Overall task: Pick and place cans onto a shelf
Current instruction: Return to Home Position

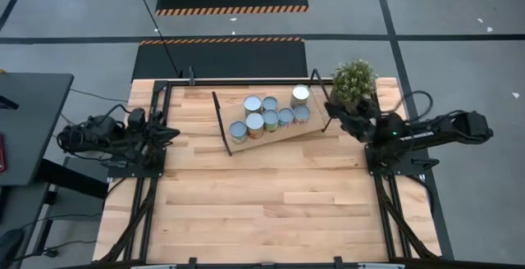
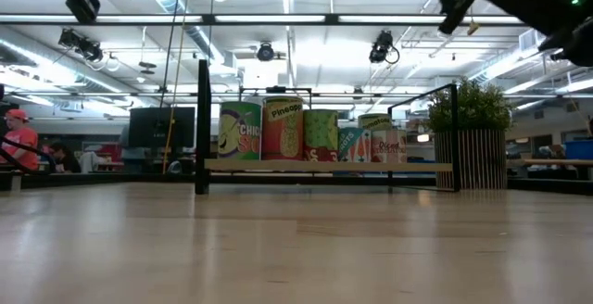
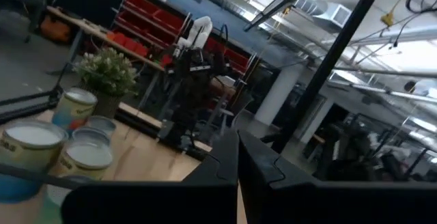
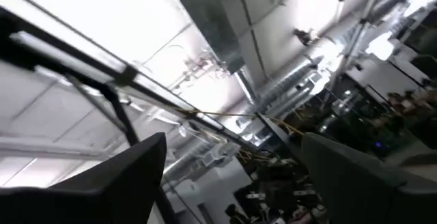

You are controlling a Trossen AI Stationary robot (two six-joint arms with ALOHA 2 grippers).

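Observation:
Several cans [image 1: 270, 115] stand upright on their bases, close together on the shelf [image 1: 283, 135], a light wooden board with black frame ends at the table's far middle. The low view shows the cans [image 2: 283, 130] in a row on the board [image 2: 324, 166]. My left gripper [image 1: 171, 129] is shut and empty at the table's left edge, pointing toward the shelf; its own wrist view shows the shut fingers [image 3: 237, 142]. My right gripper [image 1: 335, 111] is open and empty [image 4: 233, 142], raised and tipped upward beside the shelf's right frame end.
A potted plant [image 1: 354, 80] in a slatted pot [image 2: 471, 156] stands at the far right corner, close to my right gripper. The table's near half [image 1: 271, 212] is bare wood. Black rails [image 1: 148, 195] run along both side edges.

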